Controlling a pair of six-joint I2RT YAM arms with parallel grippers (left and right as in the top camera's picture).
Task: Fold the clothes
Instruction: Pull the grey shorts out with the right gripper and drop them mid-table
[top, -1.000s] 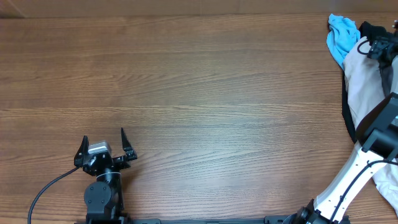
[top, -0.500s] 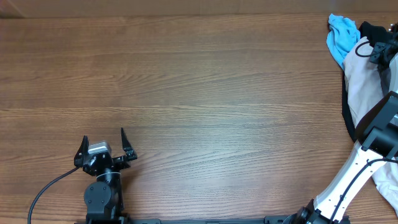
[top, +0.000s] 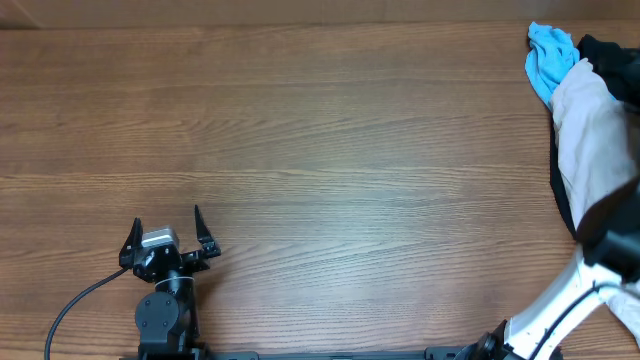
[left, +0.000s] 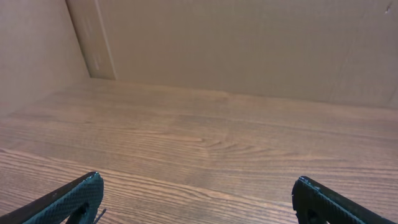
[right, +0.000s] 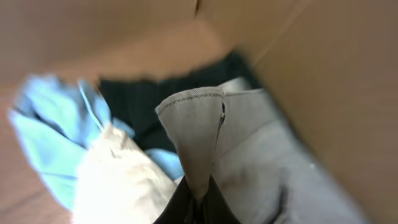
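Overhead, the left gripper (top: 167, 218) stands at lower left, jaws wide, over the table (top: 330, 150); a blue cloth (top: 548, 55) and a pale garment (top: 590, 130) are heaped at the right edge, where the right arm (top: 555, 305) leaves the frame. The left wrist view shows its fingertips (left: 74, 196) far apart at the bottom corners. In the blurred right wrist view, the right gripper (right: 196, 202) at bottom centre pinches a raised fold of the gray shorts (right: 199, 124), which lie right of the blue cloth and pale garment.

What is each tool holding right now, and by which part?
The right tool pinches the gray shorts by a bunched fold below a stitched edge. The left tool is open, holding nothing.
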